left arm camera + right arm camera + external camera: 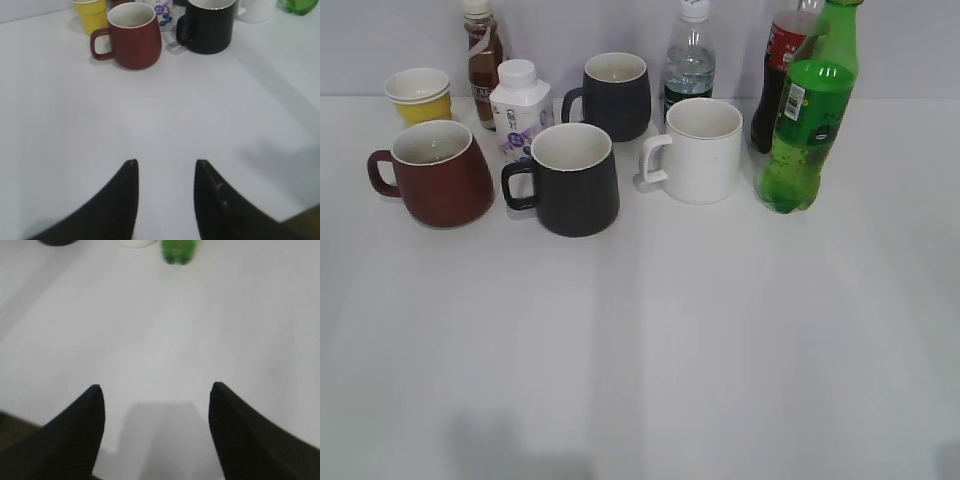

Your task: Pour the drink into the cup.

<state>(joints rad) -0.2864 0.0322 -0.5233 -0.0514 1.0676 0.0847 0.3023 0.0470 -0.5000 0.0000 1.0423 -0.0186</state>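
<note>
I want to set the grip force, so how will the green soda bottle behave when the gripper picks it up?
The green soda bottle is tall on a narrow base, so a sideways nudge would probably tip it. Its thin translucent plastic may dent under a hard squeeze. Liquid seems to fill its lower part, so it is likely fairly heavy and bottom-weighted. The smooth curved wall might slip.

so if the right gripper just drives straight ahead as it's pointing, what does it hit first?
Bare white table first. Further on, the right gripper, open and empty, lines up roughly with the translucent green plastic soda bottle, which is probably first contact. Depth is hard to judge from the wrist view.
</note>
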